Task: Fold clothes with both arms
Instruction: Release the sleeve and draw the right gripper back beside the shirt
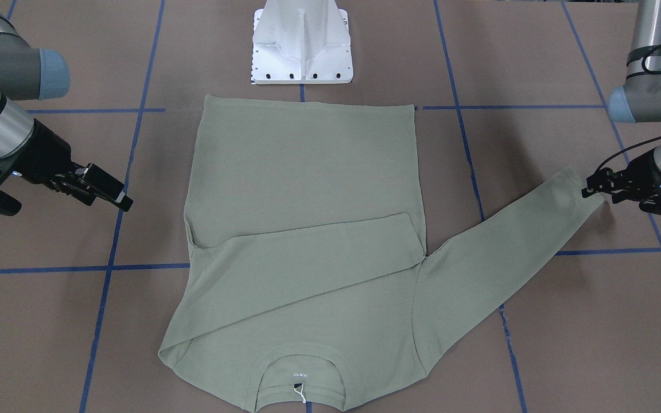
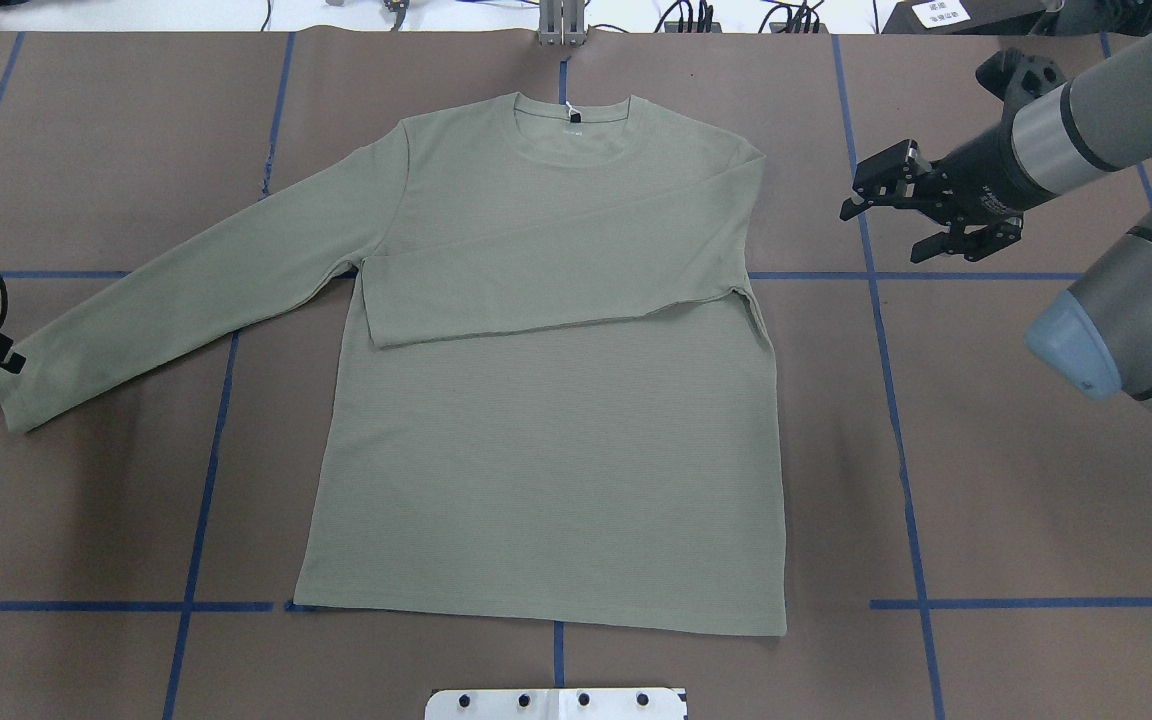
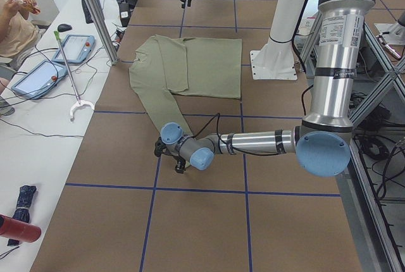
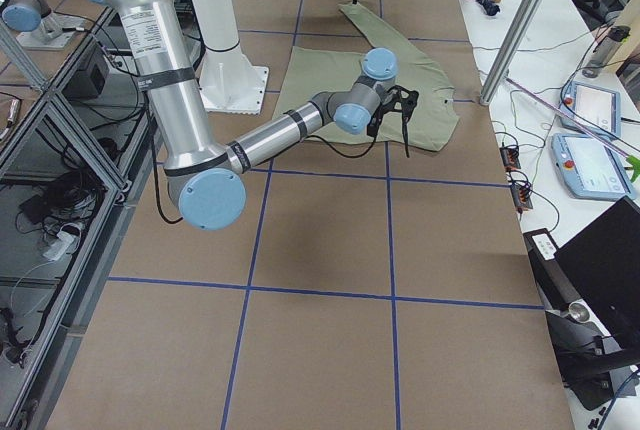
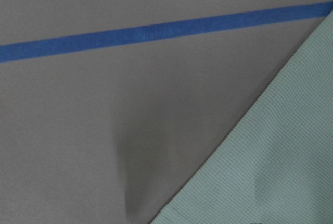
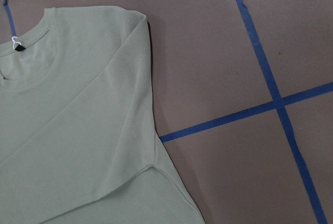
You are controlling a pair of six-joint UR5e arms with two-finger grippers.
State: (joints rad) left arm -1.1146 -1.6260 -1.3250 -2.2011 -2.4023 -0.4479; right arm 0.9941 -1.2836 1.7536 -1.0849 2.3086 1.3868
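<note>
The sage-green shirt [image 2: 556, 450] lies flat on the table, collar and white neck tag [image 2: 569, 108] at the far edge. One sleeve [image 2: 556, 270] is folded across the chest. The other sleeve [image 2: 186, 270] stretches out towards my left gripper [image 2: 6, 358], whose tip sits at the cuff [image 1: 580, 186]. It does not grip yet. The left wrist view shows only flat fabric [image 5: 270, 156] and tape. My right gripper [image 2: 886, 230] hovers open and empty beside the folded shoulder [image 6: 135, 31], apart from the cloth.
The white pedestal base [image 1: 302, 46] stands at the hem side. Blue tape lines [image 2: 896, 400] cross the brown table. Beyond the collar edge is a white bench with tablets [image 3: 38, 76], cables and a seated person [image 3: 16, 28].
</note>
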